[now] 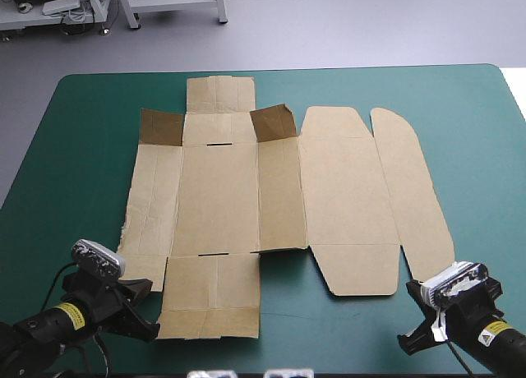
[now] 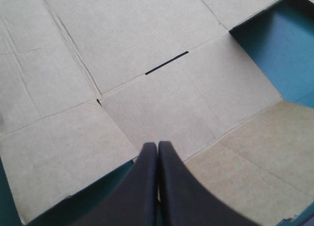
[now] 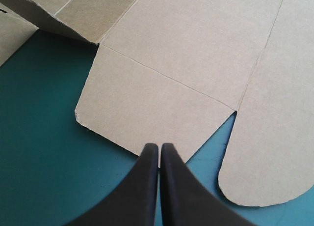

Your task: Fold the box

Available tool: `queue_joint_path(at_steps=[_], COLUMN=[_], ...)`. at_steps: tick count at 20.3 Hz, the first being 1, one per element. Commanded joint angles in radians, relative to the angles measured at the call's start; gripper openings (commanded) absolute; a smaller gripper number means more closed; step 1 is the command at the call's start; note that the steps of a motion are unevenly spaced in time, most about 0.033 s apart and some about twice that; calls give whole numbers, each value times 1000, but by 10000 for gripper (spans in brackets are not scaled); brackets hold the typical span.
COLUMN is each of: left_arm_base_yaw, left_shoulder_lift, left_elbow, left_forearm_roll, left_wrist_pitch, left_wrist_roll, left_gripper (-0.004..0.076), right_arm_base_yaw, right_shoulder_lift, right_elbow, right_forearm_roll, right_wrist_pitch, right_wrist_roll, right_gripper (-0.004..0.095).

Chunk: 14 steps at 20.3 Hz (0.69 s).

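The brown box [image 1: 271, 197] lies as a flat cut sheet across the middle of the teal-green table, only two small far flaps [image 1: 273, 122] standing up a little. My left gripper [image 1: 141, 311] is shut at the sheet's near left corner; in the left wrist view its fingers [image 2: 157, 147] meet in a point over the near flap [image 2: 181, 108], just short of a slot [image 2: 167, 62]. My right gripper [image 1: 415, 338] is shut at the near right, its tips [image 3: 160, 147] at the edge of a rounded near flap [image 3: 147, 108] beside the long rounded lid panel [image 3: 274, 118].
Bare teal-green cover [image 1: 90, 148] surrounds the sheet on all sides, with wide strips at the left and right. Nothing else lies on the table.
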Motion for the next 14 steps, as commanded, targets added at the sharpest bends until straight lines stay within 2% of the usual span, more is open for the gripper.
queue_joint_path(at_steps=[1,9,14], left_arm_base_yaw=[-5,-5,-5], left_shoulder_lift=[7,17,177], left_elbow=[-25,-38,-159], left_forearm_roll=[-20,-20,-20], left_wrist_pitch=[-58,-65,-115], left_wrist_roll=[-4,-12,-19], left_gripper=[-9,-9,-8], right_arm_base_yaw=[4,4,4], right_shoulder_lift=[6,6,6], right_elbow=[-26,-26,-26], right_forearm_roll=[23,23,23], right_wrist_pitch=[-58,-58,-63], right_wrist_roll=[-11,-11,-11], right_gripper=[0,0,0])
